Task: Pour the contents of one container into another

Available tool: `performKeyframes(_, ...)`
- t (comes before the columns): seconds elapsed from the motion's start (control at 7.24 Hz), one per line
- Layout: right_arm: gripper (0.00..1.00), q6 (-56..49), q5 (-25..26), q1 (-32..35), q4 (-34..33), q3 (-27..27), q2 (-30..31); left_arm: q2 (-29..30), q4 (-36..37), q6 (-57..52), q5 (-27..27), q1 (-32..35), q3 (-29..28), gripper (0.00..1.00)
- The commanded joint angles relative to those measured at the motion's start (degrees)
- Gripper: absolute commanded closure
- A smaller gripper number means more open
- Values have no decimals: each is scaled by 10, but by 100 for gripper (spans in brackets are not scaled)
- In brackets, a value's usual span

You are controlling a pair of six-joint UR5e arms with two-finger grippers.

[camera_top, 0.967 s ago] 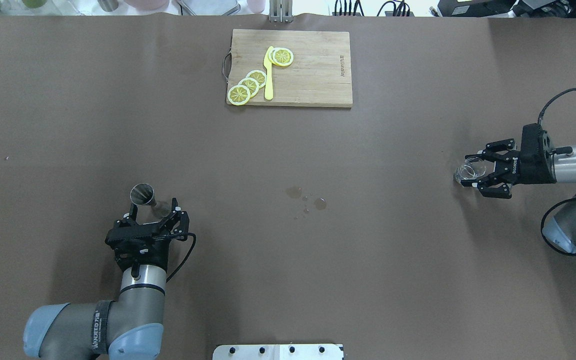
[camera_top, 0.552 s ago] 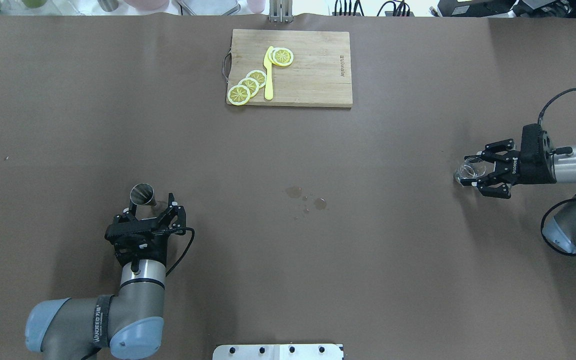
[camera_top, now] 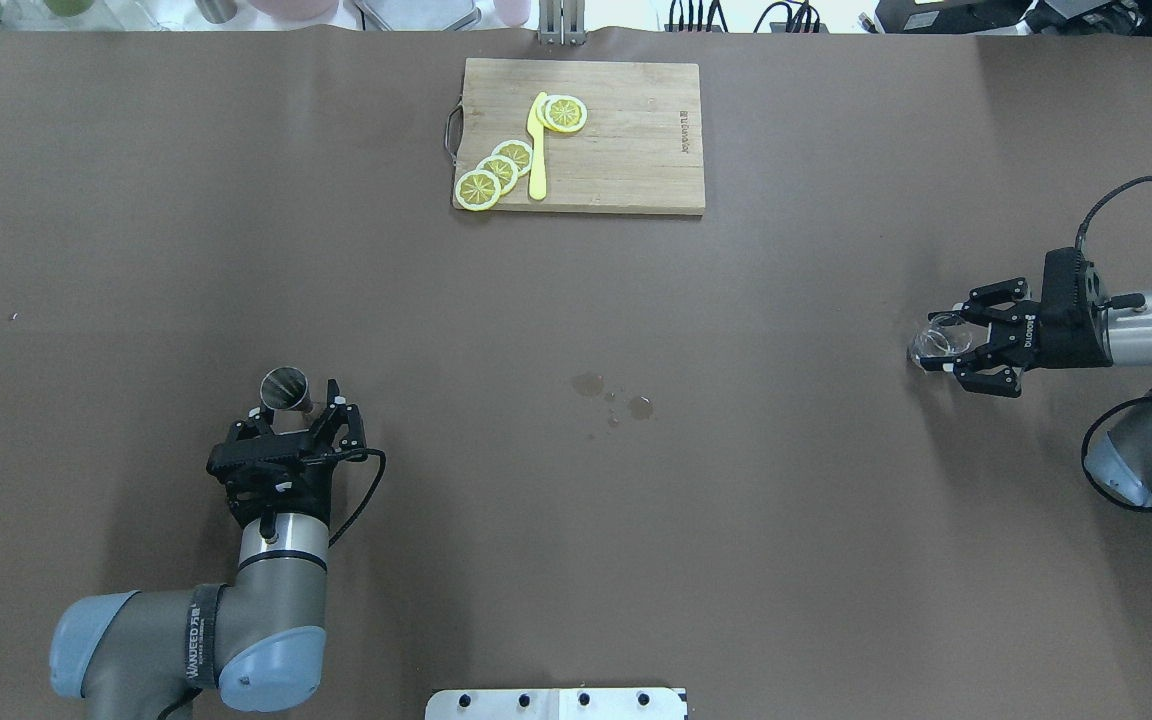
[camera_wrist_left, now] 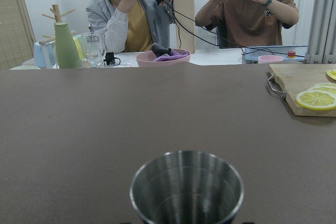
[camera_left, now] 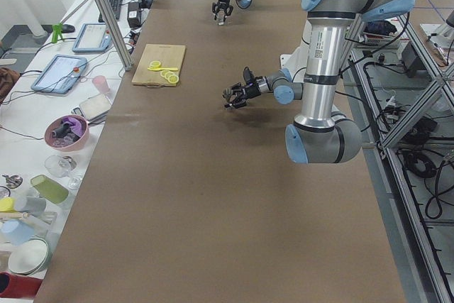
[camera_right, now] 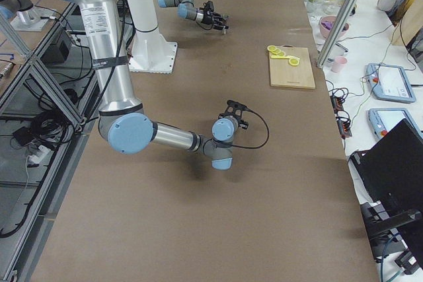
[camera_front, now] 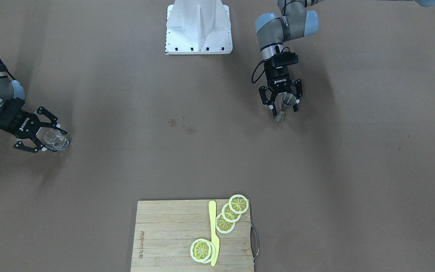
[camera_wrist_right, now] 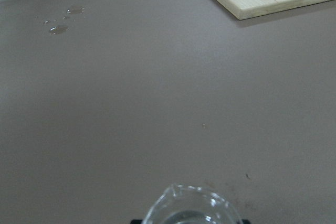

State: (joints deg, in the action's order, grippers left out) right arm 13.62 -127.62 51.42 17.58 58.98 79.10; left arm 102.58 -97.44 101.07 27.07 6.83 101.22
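Observation:
A steel jigger (camera_top: 285, 388) stands upright at the table's near left, also in the front view (camera_front: 287, 100) and filling the bottom of the left wrist view (camera_wrist_left: 187, 186). My left gripper (camera_top: 298, 412) is open, with a finger on each side of the jigger and small gaps left. A small clear glass cup with a spout (camera_top: 936, 340) stands at the far right (camera_front: 56, 139), its rim low in the right wrist view (camera_wrist_right: 191, 207). My right gripper (camera_top: 944, 342) slants down and is closing on the glass cup, its fingertips (camera_front: 45, 148) either side of it.
A wooden cutting board (camera_top: 626, 150) at the back centre carries lemon slices (camera_top: 496, 172) and a yellow knife (camera_top: 537, 150). Small spilled drops (camera_top: 614, 398) wet the table's middle. The robot's white base (camera_top: 556, 704) is at the near edge. Operators sit beyond the far edge.
My left gripper's fingers have narrowed around the jigger and the wrist has shifted slightly forward. My right gripper's fingers have drawn in a little around the glass cup.

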Motion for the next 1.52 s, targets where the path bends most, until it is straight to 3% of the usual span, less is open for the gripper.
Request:
performKeyframes(0.0,36,0,1,0,0,0,0,0,0,0,0,3,-1,31)
performKeyframes(0.41,48,0,3,-1,0,0,0,0,0,1,0,2,-2,33)
performKeyframes(0.69,68,0,3,0,0,0,0,-1,0,2,0,2,-1,39)
performKeyframes(1.1,100,5,-7,3,-6,34,-3,0,0,4,0,-1,-2,56)
performKeyframes(1.38,100,16,-21,19,-23,61,-3,0,0,4,-3,-2,-5,65)
